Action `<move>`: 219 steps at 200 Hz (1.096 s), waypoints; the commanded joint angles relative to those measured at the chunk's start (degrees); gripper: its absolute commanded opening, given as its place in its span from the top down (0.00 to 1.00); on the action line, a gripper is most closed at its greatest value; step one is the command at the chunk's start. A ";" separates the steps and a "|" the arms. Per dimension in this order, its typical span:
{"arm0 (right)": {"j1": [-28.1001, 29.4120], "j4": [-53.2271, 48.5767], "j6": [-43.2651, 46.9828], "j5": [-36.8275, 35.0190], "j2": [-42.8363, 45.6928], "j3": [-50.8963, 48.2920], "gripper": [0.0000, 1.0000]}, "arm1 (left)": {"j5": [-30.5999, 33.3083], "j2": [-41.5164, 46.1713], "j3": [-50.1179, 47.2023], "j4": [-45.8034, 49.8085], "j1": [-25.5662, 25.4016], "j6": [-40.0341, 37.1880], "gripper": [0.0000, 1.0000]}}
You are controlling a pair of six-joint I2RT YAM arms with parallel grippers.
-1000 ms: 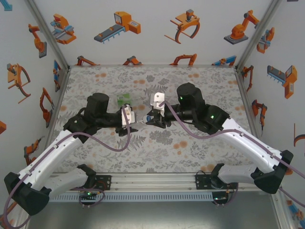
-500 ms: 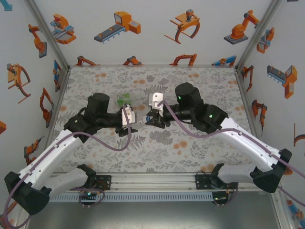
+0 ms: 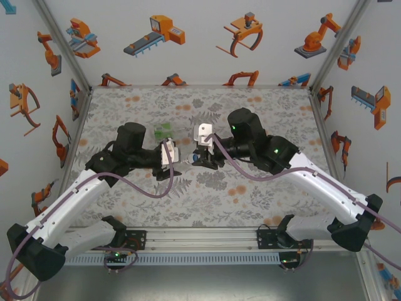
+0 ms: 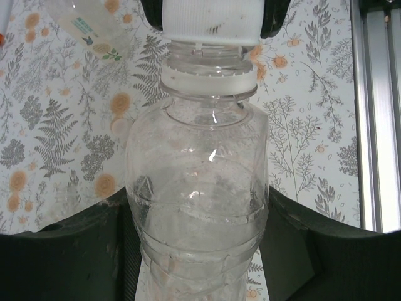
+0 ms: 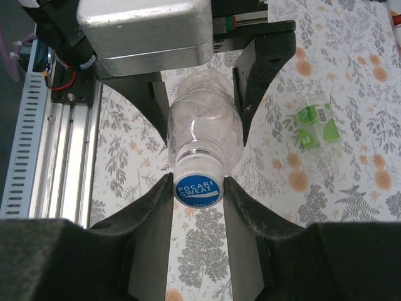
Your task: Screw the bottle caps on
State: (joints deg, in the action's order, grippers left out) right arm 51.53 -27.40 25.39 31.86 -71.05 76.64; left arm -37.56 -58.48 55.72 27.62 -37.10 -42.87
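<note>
The left tool (image 4: 197, 248) is clamped on the bottle (image 4: 197, 163); the right tool (image 5: 197, 195) is clamped on the cap (image 5: 198, 187) at its neck.

Floral-print table (image 3: 269, 106), white walls (image 3: 200, 63) w/ orange robot stickers (image 3: 155, 34)

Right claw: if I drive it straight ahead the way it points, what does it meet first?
The blue cap pinched in its own grip, on the mouth of the clear bottle; pushing on would likely shove that bottle into the left claw holding it.
</note>
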 commanded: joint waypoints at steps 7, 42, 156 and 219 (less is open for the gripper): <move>0.83 -1.43 2.29 -0.39 0.20 1.67 1.00 | -2.71 0.12 1.43 -0.81 -0.39 -0.76 1.00; 1.17 -0.69 2.73 -0.71 1.06 1.23 1.00 | -2.75 0.16 1.42 -0.80 -0.37 -0.77 1.00; 1.82 -1.67 2.22 -1.88 -0.27 1.93 1.00 | -2.74 0.24 1.69 0.16 -0.36 -1.51 1.00; 1.82 7.94 -21.58 -10.24 1.37 -2.17 1.00 | 1.24 2.63 -0.68 -4.29 -0.39 -0.22 1.00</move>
State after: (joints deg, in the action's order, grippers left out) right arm 53.04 -25.96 17.26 26.09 -70.72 76.53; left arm -36.29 -57.98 55.66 27.09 -37.15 -42.94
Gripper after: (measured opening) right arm 0.363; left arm 0.593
